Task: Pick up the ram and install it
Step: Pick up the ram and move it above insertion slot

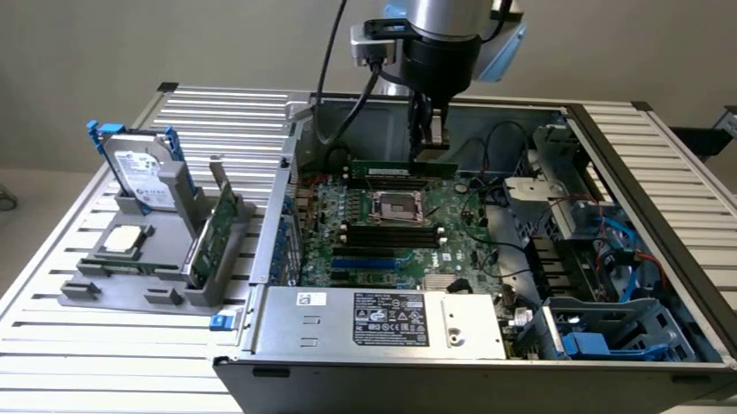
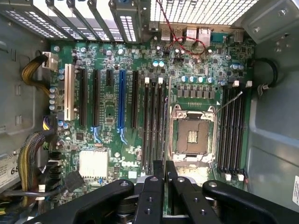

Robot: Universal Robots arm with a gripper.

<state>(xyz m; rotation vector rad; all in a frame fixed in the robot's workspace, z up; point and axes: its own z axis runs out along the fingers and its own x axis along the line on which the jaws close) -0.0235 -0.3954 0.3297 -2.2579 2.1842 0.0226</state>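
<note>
The ram (image 1: pixel 386 169) is a long, thin green stick hanging level inside the open computer case, over the far end of the motherboard (image 1: pixel 392 233), just behind the processor socket (image 1: pixel 398 205). My gripper (image 1: pixel 429 148) comes straight down from above and is shut on the stick's top edge, near its end towards the exterior view's right. In the wrist view my gripper (image 2: pixel 164 173) has its dark fingers (image 2: pixel 153 186) almost together, and the stick between them is not clear to see. Past them lie the socket (image 2: pixel 191 135) and black memory slots (image 2: pixel 231 128), which look unfilled.
The case walls (image 1: pixel 288 164) ring the motherboard, with a power supply (image 1: pixel 381 319) at the near side and drive cages and cables (image 1: pixel 599 250) on the exterior view's right. A grey holder (image 1: pixel 127 289) outside holds a hard drive (image 1: pixel 141 177), a processor (image 1: pixel 124 240) and a green board (image 1: pixel 219 228).
</note>
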